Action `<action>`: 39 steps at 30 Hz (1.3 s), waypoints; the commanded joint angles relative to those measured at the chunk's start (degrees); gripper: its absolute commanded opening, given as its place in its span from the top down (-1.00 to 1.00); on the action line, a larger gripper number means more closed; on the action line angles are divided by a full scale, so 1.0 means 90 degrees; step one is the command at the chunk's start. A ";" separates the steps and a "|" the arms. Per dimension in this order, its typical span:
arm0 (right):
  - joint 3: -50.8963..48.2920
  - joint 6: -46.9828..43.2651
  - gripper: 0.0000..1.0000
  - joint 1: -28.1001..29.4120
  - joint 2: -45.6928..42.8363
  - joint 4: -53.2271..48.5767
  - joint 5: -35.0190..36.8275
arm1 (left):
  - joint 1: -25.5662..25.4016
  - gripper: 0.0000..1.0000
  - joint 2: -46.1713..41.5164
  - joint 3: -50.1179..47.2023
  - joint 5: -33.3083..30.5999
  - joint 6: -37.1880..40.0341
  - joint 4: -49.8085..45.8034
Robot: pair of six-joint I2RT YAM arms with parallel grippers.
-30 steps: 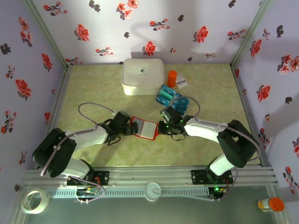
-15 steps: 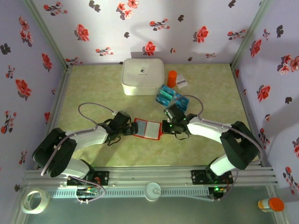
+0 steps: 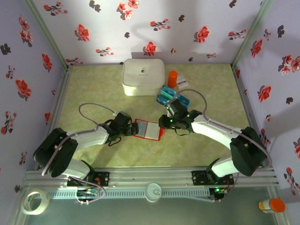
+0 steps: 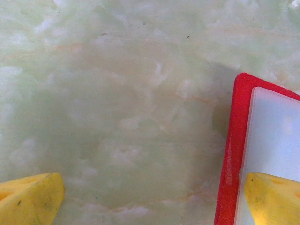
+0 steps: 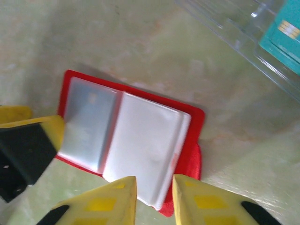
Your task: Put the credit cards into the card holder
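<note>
The red card holder [image 3: 149, 130] lies open on the table, its pale whitish pockets [image 5: 140, 140] facing up. My left gripper [image 3: 130, 128] stands wide open at its left edge, and one yellow finger [image 4: 272, 197] rests on the left inner page [image 4: 276, 136]. My right gripper [image 5: 154, 190] hovers over the holder's right edge, jaws a narrow gap apart and gripping nothing. Teal credit cards [image 3: 168, 95] lie on a clear plastic sheet [image 5: 234, 33] just beyond the right gripper [image 3: 165, 123]. One card [image 5: 286, 33] shows at the top right of the right wrist view.
A big white rounded box [image 3: 143, 76] stands at the back centre. An orange bottle [image 3: 173, 78] and a small white packet [image 3: 182, 83] are next to it. Flowered walls close in the table on three sides.
The right gripper's jaws have parted and let go of the holder's flap. The holder now lies spread further to the right. The left gripper has stayed put.
</note>
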 commanded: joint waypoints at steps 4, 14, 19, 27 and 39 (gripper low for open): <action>0.0357 0.0368 0.72 0.0203 0.0557 0.0562 -0.0458 | -0.0021 -1.00 0.0256 -0.0295 0.0334 -0.0111 0.0209; 0.1201 0.0564 0.91 0.0853 0.2099 0.1016 -0.0419 | -0.0023 -1.00 0.0189 -0.0378 0.0322 -0.0158 0.0239; 0.1360 0.0672 0.94 0.0899 0.2543 0.1209 -0.0488 | -0.0019 -1.00 0.0094 -0.0392 0.0315 -0.0140 0.0210; 0.1490 0.0697 0.96 0.0906 0.3049 0.1265 -0.0607 | -0.0018 -1.00 -0.0126 -0.0364 0.0315 -0.0121 0.0098; 0.1269 0.0819 0.96 0.0904 0.3054 0.1456 -0.0637 | -0.0033 -1.00 -0.0155 -0.0376 0.0497 -0.0153 0.0203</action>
